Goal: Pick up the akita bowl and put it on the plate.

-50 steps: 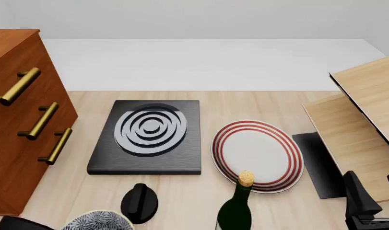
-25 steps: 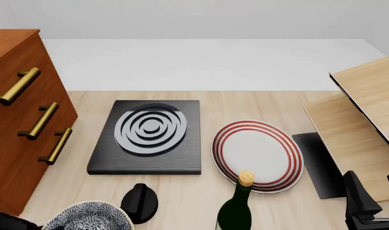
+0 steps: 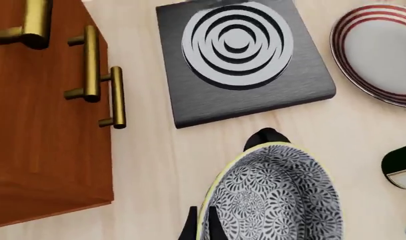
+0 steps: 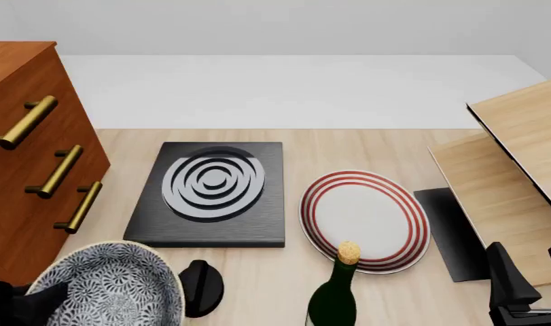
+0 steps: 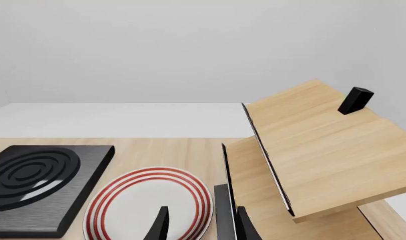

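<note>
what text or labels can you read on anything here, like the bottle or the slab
None: no readable text in any view.
The bottle shows only dark glass and a cork top; no label is visible.
The slab carries grey-white rings, not writing.
The bowl has a floral pattern and the plate red rings; neither has letters.
The cabinet has plain brass handles.

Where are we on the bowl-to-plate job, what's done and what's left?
Done: the left gripper has pinched the akita bowl by its rim and raised it, tilted, near the wooden cabinet. In hand: carrying it rightward. Left: pass the black knob and the bottle, then set it on the plate, which is bare. The right gripper idles open.
</note>
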